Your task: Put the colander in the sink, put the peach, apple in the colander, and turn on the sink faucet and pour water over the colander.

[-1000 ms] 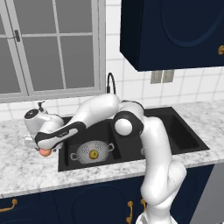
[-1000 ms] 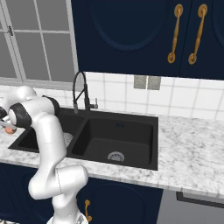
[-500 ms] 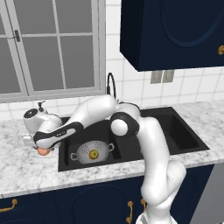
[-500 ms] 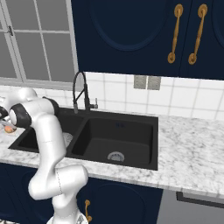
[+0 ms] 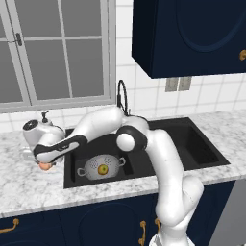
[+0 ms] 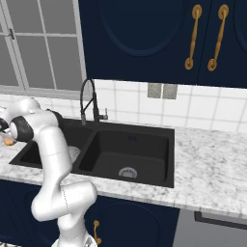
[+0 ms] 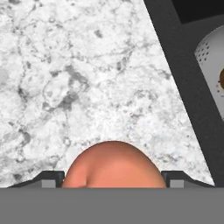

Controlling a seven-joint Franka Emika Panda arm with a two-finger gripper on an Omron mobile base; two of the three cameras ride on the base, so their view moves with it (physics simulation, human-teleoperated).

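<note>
Down at the left of the sink [image 5: 202, 153], over the marbled worktop [image 5: 29, 187]: the hand [image 7: 113, 177] set about the peach [image 7: 113, 165], one dark fingertip [image 7: 52, 177] showing on each flank of the fruit; spread wide, roughly fruit-width, though contact on either side cannot be told from here. From the left base view, the peach [image 5: 44, 166] resting on the worktop just beside the sink's left rim, under the hand [image 5: 45, 161].

Colander [image 5: 102, 167] already seated in the left basin, with the apple [image 5: 102, 169] inside it; sink faucet [image 6: 89, 99] standing at the back between the basins, no stream seen, so judged not yet turned on.

Step in hand, by judgement: gripping the peach for transfer to the colander. To do it well: close evenly, with the fruit centred between the fingertips, so that a round thing does not squirt out sideways; grip at the widest girth, not above it; squeeze gently enough to hold without rolling it along the worktop; lift straight up before swinging, to clear the sink's raised rim; carry low over the basin and release just above the colander, beside the apple rather than on top of it, lest either fruit bounce out; mind the colander's loop handle nearest the rim on the way in.
</note>
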